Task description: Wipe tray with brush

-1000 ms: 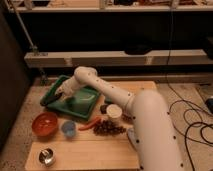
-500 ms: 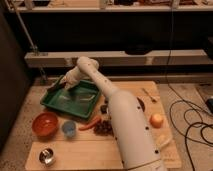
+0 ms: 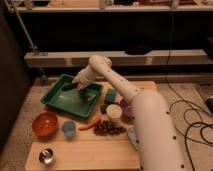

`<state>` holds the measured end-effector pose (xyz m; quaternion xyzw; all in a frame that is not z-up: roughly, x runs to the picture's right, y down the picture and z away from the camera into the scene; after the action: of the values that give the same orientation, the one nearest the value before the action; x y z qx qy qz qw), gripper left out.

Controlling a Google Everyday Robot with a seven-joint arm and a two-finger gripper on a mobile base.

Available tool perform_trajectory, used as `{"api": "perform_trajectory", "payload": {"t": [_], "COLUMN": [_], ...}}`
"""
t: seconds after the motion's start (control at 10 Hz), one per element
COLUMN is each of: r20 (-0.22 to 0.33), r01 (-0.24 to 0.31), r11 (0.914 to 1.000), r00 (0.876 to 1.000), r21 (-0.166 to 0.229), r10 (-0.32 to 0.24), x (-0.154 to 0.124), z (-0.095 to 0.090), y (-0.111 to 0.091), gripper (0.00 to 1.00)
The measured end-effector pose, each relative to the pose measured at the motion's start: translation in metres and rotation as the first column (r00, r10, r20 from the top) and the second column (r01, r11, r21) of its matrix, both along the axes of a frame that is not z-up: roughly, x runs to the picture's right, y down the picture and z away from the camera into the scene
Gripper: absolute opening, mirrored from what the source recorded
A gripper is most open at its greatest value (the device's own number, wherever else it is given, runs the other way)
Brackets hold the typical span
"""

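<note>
Gripper [image 3: 75,85]: jaws clamped on brush [image 3: 69,87], over tray's far part; orange bowl [image 3: 45,124] at tray's seven o'clock.

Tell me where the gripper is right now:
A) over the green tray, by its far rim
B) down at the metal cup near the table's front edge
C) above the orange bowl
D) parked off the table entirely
A: the gripper is shut on the brush, over the far part of the tray, well away from the orange bowl.
</note>
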<state>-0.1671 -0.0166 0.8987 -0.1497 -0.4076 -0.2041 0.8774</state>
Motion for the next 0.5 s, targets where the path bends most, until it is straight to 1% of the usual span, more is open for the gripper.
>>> {"api": "perform_trajectory", "payload": {"t": [0.1, 0.2, 0.3, 0.4, 0.5], "r20": [-0.003, 0.000, 0.012, 0.025, 0.055], "r01": [0.003, 0.012, 0.025, 0.036, 0.056], "r11": [1.0000, 0.9999, 0.9996, 0.9993, 0.9983], "r00": [1.000, 1.000, 1.000, 0.999, 0.997], "r21": [-0.003, -0.008, -0.010, -0.012, -0.012], "r10": [-0.003, -0.012, -0.025, -0.036, -0.055], "x": [0.010, 0.020, 0.021, 0.019, 0.010], "z": [-0.012, -0.029, -0.041, -0.048, -0.060], "y": [0.010, 0.024, 0.035, 0.044, 0.058], "gripper": [0.00, 0.00, 0.00, 0.00, 0.00]}}
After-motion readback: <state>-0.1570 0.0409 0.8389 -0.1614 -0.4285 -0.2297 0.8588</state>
